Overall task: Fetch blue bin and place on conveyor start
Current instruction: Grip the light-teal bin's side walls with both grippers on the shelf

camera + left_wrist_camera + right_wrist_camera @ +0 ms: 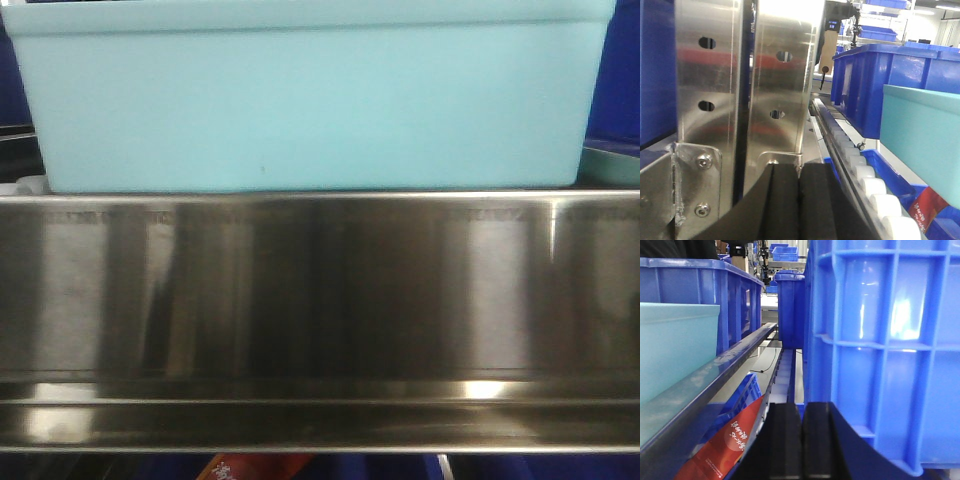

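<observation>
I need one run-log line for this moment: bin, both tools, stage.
bin: blue bin on steel rack | left tool: shut, empty | right tool: shut, empty | stage: bin not yet gripped

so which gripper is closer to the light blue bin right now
Left, but only marginally, as a guess. The left gripper sits to the left of the blue bin; the right gripper sits to its right. Both are shut, neither touching it.

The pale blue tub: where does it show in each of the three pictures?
Front view: the pale blue tub fills the top, above the steel rail.
Left wrist view: the tub is at the right edge.
Right wrist view: the tub is at the left edge.
Shared landmark: the red packet, low in every view.
</observation>
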